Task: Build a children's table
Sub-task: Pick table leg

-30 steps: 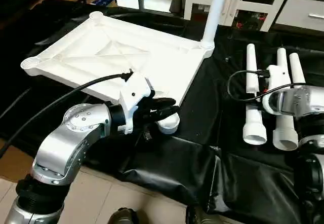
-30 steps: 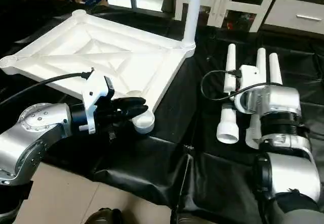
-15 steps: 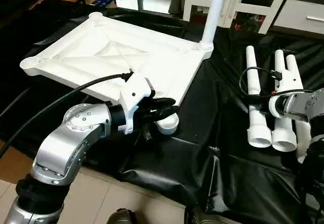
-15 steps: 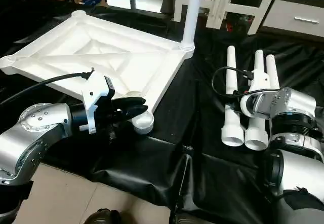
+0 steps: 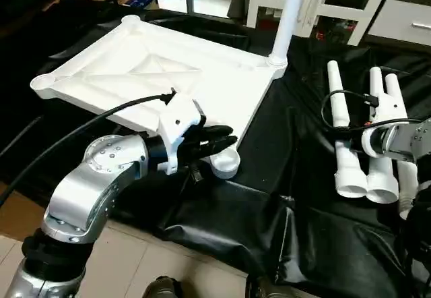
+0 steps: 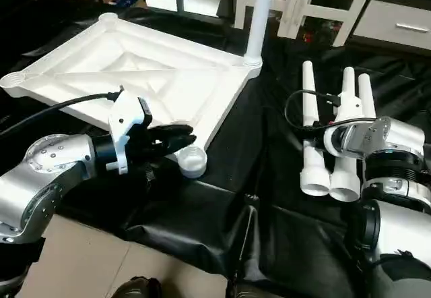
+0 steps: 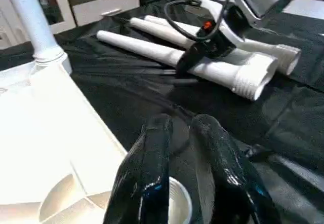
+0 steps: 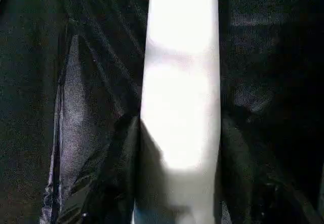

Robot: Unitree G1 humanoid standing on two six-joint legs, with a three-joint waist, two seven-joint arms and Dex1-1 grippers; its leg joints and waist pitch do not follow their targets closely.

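The left end effector point(image 5: 219, 143) is open beside the tabletop's point(image 5: 168, 75) near corner socket point(image 5: 225, 163). The right end effector point(image 8: 177, 158) straddles a tube leg point(image 8: 179, 82), fingers against its sides.

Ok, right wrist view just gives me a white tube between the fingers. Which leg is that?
Observer: It looks like the left leg of three lying side by side on the black cloth, with the right gripper closed on it.
Operator: Any legs fitted yet?
Observer: One, an upright leg in a far corner of the tabletop.
Operator: And the left arm?
Observer: The left gripper is at the near corner socket.
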